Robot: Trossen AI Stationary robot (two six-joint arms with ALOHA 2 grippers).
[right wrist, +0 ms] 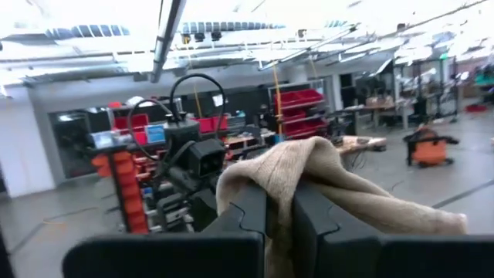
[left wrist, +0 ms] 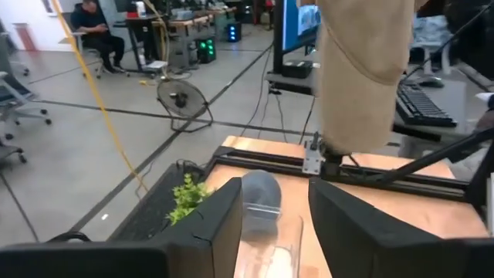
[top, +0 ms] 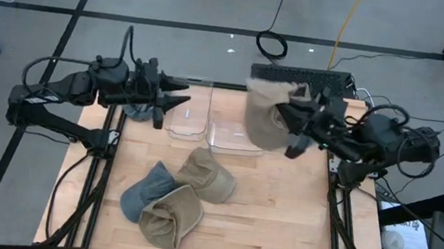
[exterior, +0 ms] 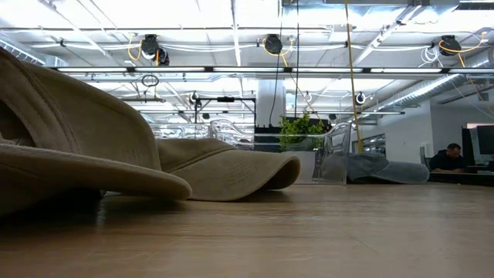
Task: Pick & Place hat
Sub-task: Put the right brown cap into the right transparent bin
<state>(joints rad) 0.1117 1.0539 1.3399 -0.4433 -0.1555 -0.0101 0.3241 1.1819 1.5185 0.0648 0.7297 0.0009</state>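
A tan hat (top: pixel 267 113) hangs in the air above the far end of the table (top: pixel 278 223), over the right-hand clear bin (top: pixel 233 137). The right hand (top: pixel 294 137) has its two fingers (right wrist: pixel 255 208) pinched tight on a fold of the hat's cloth, which drapes over them in the right wrist view. Beside that bin stands a second clear bin (top: pixel 189 121). The left hand (top: pixel 177 94) hovers at the far left corner with its fingers (left wrist: pixel 224 224) parted and nothing between them; a blue-grey hat (top: pixel 135 111) lies beneath it. Nearer the front of the table lie three more hats: a tan one (top: pixel 208 175), a blue one (top: pixel 146 190) and another tan one (top: pixel 170 215).
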